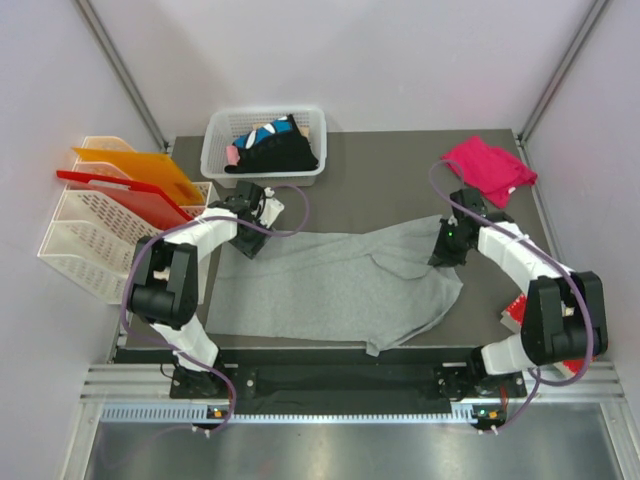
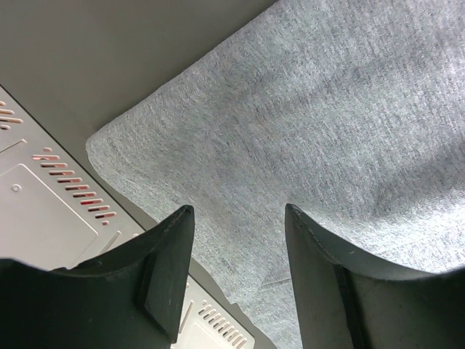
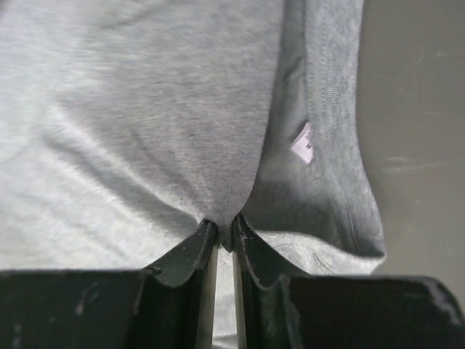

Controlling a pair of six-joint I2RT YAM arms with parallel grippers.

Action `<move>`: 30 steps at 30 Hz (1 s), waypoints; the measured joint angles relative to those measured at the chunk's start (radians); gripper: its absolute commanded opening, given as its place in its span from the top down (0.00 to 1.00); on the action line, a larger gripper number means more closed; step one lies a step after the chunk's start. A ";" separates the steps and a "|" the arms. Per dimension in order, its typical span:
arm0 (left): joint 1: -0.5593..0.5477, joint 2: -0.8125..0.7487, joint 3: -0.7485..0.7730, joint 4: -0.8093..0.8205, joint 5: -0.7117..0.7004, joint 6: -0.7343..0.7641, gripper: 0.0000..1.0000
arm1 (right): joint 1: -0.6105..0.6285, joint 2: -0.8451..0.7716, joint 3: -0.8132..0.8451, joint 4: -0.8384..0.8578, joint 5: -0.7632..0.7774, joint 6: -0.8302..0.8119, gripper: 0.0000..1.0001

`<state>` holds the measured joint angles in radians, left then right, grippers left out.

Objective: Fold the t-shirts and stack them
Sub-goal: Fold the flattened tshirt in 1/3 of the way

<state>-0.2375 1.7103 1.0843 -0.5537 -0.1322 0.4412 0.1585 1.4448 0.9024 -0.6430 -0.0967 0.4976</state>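
Right tool (image 3: 225, 229) is pinching a fold of the grey shirt (image 1: 330, 285), which is lying across the table (image 1: 390, 160). Left tool (image 2: 236, 211), spread, is hovering over its corner. Pink shirt (image 1: 490, 168) is lying beyond right tool. Basket (image 1: 215, 150) holding black shirts (image 1: 275, 155) is sitting beyond left tool.

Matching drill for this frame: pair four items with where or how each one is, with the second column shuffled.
1 left pincer
2 right pincer
3 magenta t-shirt
4 black t-shirts

A in the white basket
B shut on the grey t-shirt
C open above the grey t-shirt's edge
D at the table's far right corner

Pairs: 1-C, 2-B, 3-D, 4-A
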 measured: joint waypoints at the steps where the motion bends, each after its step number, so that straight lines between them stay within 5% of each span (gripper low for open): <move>1: 0.000 0.000 0.000 0.000 0.002 -0.001 0.42 | 0.003 -0.016 0.022 -0.020 0.000 0.000 0.88; 8: 0.000 0.000 0.000 0.000 0.009 -0.003 0.41 | 0.032 -0.118 0.066 -0.126 -0.003 0.011 0.84; 17: 0.000 0.000 0.000 -0.001 0.010 -0.006 0.42 | 0.079 -0.175 -0.068 -0.207 -0.001 0.043 0.87; 21: 0.000 0.000 0.000 -0.001 0.012 -0.009 0.41 | 0.095 -0.207 -0.084 -0.238 0.001 0.061 0.51; 24: 0.000 0.000 0.000 -0.005 0.013 -0.014 0.42 | 0.101 -0.214 -0.084 -0.246 0.007 0.068 0.36; 30: 0.000 0.000 0.000 -0.023 0.016 -0.021 0.41 | 0.101 -0.158 -0.011 -0.298 0.016 0.063 0.36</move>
<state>-0.2375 1.7107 1.0843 -0.5770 -0.1158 0.4198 0.2600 1.2869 0.8913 -0.9413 -0.0803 0.5602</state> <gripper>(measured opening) 0.584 0.638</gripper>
